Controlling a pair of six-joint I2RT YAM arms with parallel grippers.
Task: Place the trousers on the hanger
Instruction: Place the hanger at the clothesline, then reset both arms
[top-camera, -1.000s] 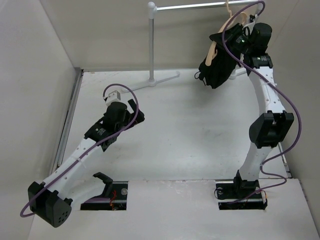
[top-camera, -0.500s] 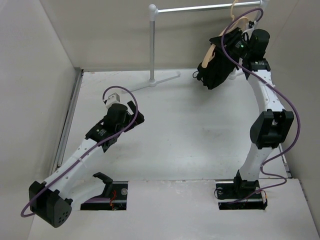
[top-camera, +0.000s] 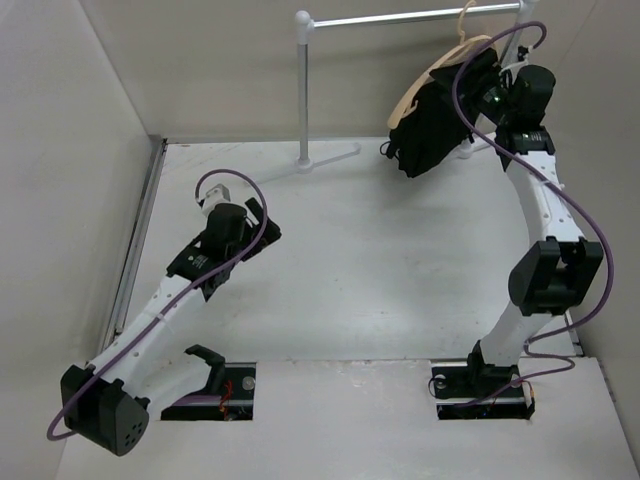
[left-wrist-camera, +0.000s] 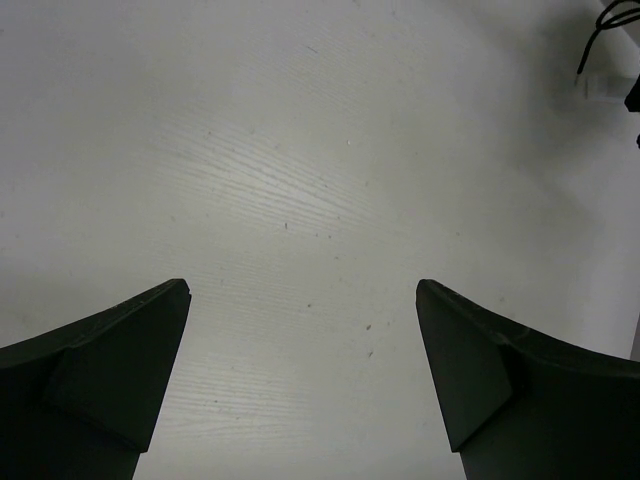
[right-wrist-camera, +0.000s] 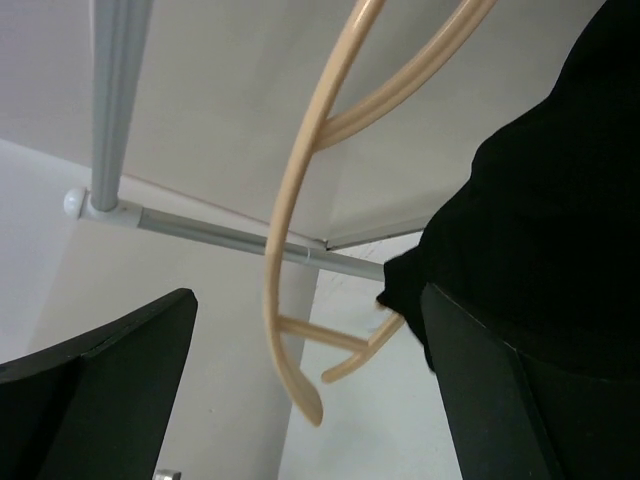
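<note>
The plain black soft-fabric trousers (top-camera: 430, 125) hang folded over the thin light tan wooden hanger (top-camera: 412, 85) at the far right of the scene. The hanger's hook sits up at the silver metal rail with white feet (top-camera: 400, 17).

The right gripper (right-wrist-camera: 308, 293) is raised just beside the garment. Its fingers are spread wide and released, with nothing clamped between them. In the right wrist view the hanger's curved frame (right-wrist-camera: 272, 300) shows beyond the gap, and the trousers (right-wrist-camera: 540, 200) fill the right side.

The left gripper (left-wrist-camera: 300, 285) is low over the white table (top-camera: 380, 260) on the left, well apart from the rail. Its fingers are also spread and grasp nothing.
</note>
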